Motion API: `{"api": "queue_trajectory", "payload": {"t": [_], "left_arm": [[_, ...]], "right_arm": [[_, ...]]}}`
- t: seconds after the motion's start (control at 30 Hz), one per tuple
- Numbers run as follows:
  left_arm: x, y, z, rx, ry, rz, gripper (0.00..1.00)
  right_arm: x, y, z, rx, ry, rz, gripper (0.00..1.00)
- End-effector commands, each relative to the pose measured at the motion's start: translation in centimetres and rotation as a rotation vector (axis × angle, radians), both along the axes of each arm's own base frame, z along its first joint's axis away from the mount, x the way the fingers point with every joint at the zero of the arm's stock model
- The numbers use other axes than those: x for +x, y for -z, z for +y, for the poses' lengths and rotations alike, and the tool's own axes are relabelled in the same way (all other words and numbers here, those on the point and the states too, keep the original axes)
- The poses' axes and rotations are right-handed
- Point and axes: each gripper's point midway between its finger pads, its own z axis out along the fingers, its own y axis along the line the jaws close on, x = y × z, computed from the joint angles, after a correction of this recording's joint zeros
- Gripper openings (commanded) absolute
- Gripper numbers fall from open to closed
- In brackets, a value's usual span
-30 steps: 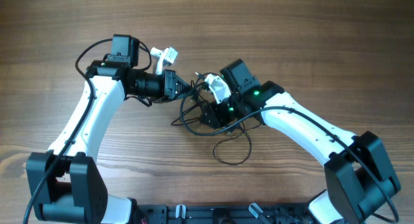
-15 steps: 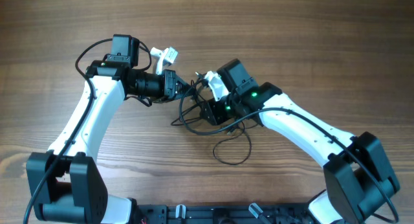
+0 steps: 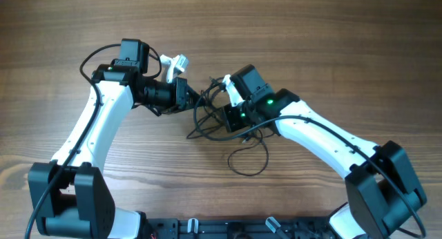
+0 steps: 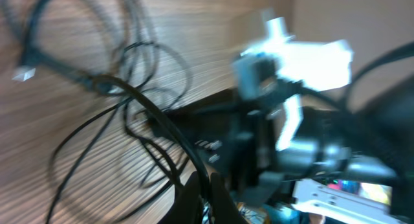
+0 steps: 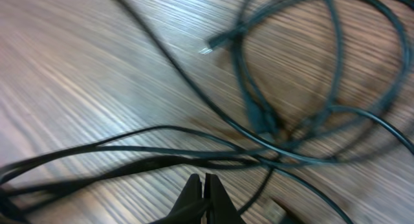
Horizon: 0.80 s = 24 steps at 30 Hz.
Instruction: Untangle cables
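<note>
Left claw [image 4: 206, 197] clamped on the cables [image 3: 204, 123], right claw [image 5: 203, 189] pinched shut on a cable too. They sit in the middle of the table [image 3: 345, 39], well apart from every edge.

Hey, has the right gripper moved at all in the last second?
Yes. The right gripper has shifted slightly up in the overhead view, farther from its arm's base, and its jaws have shut.
</note>
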Motion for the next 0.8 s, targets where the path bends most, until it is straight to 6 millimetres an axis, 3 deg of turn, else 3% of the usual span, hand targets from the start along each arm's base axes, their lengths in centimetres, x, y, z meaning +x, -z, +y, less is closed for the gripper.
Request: {"api": "queue_trajectory", "payload": {"t": [0.0,0.1,0.2,0.3,0.37,0.5,0.57,0.67,0.77], "left_arm": [[-0.1,2.4,1.9,0.169,-0.018,0.014,0.04],[-0.2,3.1,2.6,0.223,-0.028,0.024,0.04],[-0.2,3.1,2.6,0.223,-0.028,0.024,0.04],[-0.2,3.2,2.7,0.229,-0.029,0.023,0.04],[-0.1,3.3,2.8,0.238,-0.031,0.022,0.04],[0.1,3.8,3.6,0.288,-0.045,0.021,0.04],[0.6,5.0,6.0,0.414,-0.156,0.072,0.04],[1.5,6.5,11.7,0.618,-0.437,0.181,0.04],[2.1,6.5,15.0,0.612,-0.597,0.245,0.04]], "right_arm": [[4.5,-6.3,-2.6,0.019,0.111,-0.158,0.04],[7.8,-16.0,-5.2,0.121,0.197,-0.353,0.04],[8.9,-27.0,-9.1,0.245,0.303,-0.602,0.04],[8.1,-33.7,-12.3,0.36,0.416,-0.745,0.04],[7.0,-37.0,-13.9,0.423,0.467,-0.824,0.04],[5.5,-40.2,-16.9,0.428,0.547,-0.936,0.04],[5.7,-40.1,-18.9,0.377,0.63,-0.955,0.04],[6.2,-38.2,-23.0,0.232,0.802,-0.938,0.04],[6.5,-35.3,-26.2,0.092,0.914,-0.869,0.04]]}}
